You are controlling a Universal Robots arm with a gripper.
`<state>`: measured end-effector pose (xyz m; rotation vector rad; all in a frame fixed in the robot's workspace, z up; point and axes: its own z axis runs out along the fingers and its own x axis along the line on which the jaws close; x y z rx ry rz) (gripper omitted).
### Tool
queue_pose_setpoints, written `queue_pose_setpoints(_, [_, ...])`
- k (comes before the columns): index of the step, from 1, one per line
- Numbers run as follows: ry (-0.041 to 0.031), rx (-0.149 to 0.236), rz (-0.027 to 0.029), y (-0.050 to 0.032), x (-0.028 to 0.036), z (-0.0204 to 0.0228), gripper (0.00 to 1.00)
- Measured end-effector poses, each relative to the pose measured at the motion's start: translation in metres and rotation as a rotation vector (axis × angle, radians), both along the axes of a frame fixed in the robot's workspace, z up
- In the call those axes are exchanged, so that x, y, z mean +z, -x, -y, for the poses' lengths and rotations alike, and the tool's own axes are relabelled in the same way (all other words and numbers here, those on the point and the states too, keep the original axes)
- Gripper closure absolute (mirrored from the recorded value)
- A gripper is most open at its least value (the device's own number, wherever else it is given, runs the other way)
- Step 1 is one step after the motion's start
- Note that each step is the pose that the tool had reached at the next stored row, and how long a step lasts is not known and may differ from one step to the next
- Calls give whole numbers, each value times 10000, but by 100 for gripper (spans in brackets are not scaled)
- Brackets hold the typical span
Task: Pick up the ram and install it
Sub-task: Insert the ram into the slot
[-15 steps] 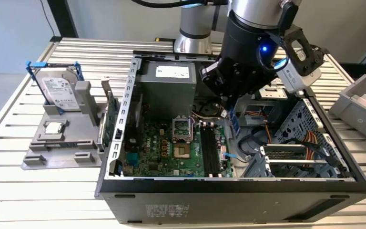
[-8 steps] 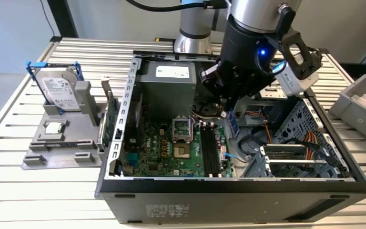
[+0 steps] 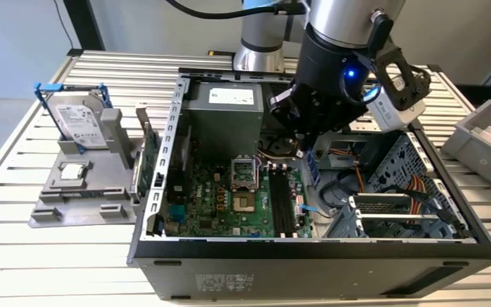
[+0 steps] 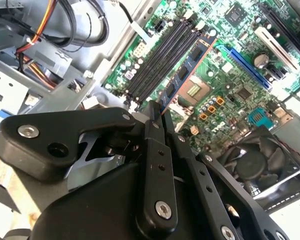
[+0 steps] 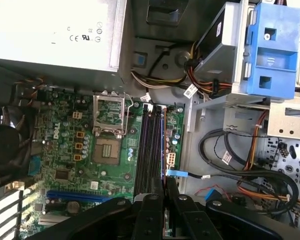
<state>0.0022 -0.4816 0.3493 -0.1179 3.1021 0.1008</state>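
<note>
While I hang inside the open computer case (image 3: 314, 248), my fingers (image 4: 153, 150) are clamped tight on the ram (image 4: 185, 73).
Over the motherboard (image 3: 228, 211), the thin stick stands on edge, parallel to the long black slots (image 4: 157, 62) and well above them.

Bright, even white light washes my table (image 3: 23, 211) pale, the open case (image 3: 314, 256) holds soft shadow inside, and my gripper (image 4: 157, 111) looms dark and matte.
</note>
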Motion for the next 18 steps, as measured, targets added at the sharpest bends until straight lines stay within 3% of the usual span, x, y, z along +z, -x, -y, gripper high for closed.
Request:
queue_pose_setpoints(8, [0, -294, 0, -65, -19, 0, 100])
queue_pose_setpoints(18, [1, -512, 0, -68, -49, 0, 100])
